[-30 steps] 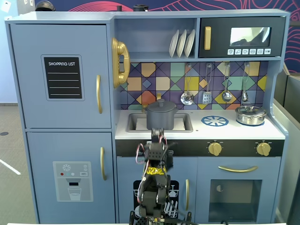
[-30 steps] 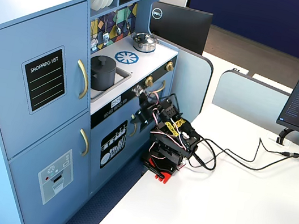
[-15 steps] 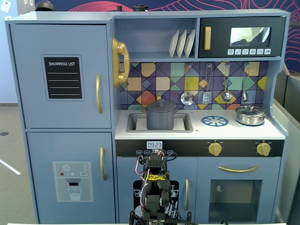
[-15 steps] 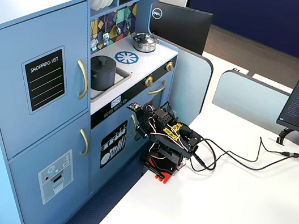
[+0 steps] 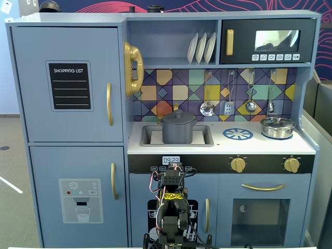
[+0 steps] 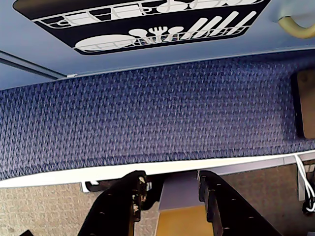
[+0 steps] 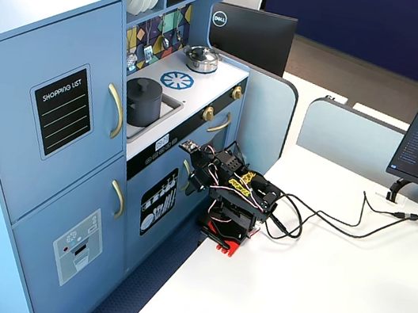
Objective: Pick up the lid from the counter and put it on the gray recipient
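The dark gray lid (image 5: 178,116) with its small knob lies on top of the gray recipient (image 5: 178,134), closing it. The pot stands in the sink recess of the white counter (image 5: 223,145); lid (image 7: 145,85) and pot (image 7: 144,107) show in both fixed views. My gripper (image 6: 171,179) is open and empty. The arm is folded low on the white table in front of the toy kitchen, with the gripper (image 7: 193,175) over the table edge facing the lower cabinet, far below the counter.
A shiny steel pot (image 5: 277,127) stands at the counter's right, beside a printed blue burner ring (image 5: 238,134). The dishwasher picture (image 6: 147,24) on the cabinet door and blue carpet (image 6: 147,113) fill the wrist view. Monitors and cables (image 7: 327,216) are on the table.
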Motion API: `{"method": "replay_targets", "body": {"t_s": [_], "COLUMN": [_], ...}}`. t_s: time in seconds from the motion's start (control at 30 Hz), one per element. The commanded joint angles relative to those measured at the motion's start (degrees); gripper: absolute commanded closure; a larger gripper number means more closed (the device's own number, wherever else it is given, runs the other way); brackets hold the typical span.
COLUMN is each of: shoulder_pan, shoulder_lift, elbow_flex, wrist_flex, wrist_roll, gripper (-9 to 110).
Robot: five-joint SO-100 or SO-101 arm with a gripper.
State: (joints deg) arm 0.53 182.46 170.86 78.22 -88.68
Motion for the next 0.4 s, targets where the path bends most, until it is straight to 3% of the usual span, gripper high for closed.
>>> {"method": "replay_targets", "body": {"t_s": [0.0, 0.37], "shoulder_pan": [-0.4, -0.4], "shoulder_lift": [-0.4, -0.4], "elbow_flex": [1.1, 1.1], "wrist_flex": [9.5, 9.5], "wrist_roll": [2.0, 2.0], "gripper": [97, 95]}}
